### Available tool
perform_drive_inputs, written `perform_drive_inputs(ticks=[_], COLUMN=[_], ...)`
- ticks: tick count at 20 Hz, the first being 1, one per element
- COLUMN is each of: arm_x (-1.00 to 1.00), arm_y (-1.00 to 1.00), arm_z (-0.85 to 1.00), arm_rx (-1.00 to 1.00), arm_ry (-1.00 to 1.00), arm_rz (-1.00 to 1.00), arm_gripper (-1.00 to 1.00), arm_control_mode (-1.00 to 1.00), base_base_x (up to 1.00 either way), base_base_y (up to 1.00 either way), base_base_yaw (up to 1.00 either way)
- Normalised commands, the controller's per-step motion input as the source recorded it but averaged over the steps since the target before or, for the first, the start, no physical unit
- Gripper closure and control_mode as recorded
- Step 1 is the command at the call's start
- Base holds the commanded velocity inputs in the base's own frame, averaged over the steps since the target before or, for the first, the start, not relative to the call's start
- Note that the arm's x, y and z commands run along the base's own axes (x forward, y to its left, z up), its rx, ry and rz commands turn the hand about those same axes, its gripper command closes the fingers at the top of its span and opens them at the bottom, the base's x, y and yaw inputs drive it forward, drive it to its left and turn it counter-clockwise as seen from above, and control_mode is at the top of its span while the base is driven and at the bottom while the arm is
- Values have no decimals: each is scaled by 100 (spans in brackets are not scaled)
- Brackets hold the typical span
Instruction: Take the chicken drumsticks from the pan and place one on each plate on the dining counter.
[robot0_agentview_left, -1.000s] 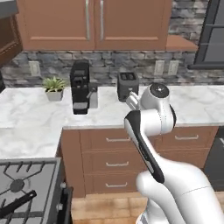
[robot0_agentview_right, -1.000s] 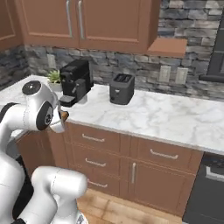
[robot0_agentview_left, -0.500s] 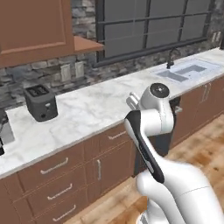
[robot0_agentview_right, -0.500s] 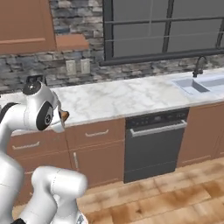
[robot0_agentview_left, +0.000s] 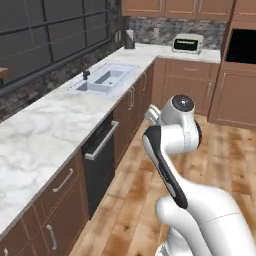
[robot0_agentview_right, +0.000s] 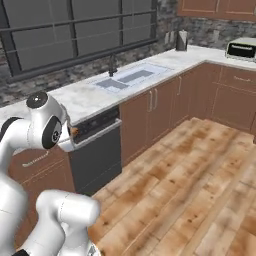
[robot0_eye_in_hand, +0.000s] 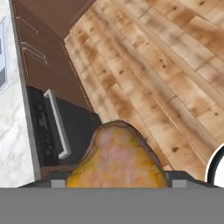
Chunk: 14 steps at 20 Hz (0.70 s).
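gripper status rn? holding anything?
Gripper: closed on a chicken drumstick, carried above the wooden floor beside the dishwasher.

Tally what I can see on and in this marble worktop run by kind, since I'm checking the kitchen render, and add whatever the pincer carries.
Steel sink basin, set in the worktop: 1
Dark faucet: 1
White toaster oven: 1
Dark canister: 1
Black dishwasher front: 1
Golden-brown roasted drumstick, held in the pincer: 1
Total: 6
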Motion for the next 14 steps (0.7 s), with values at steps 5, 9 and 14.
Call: perform_drive_inputs(ticks=[5,9,14], arm_x=[0,0,0], arm_y=[0,0,0], arm_z=[0,0,0], arm_rx=[0,0,0], arm_ry=[0,0,0], arm_rz=[0,0,0], arm_gripper=[100,100,100], arm_control_mode=[100,100,100], base_base_x=[40,59,72], base_base_y=[-11,-4,0], base_base_yaw=[-83,-78,-75])
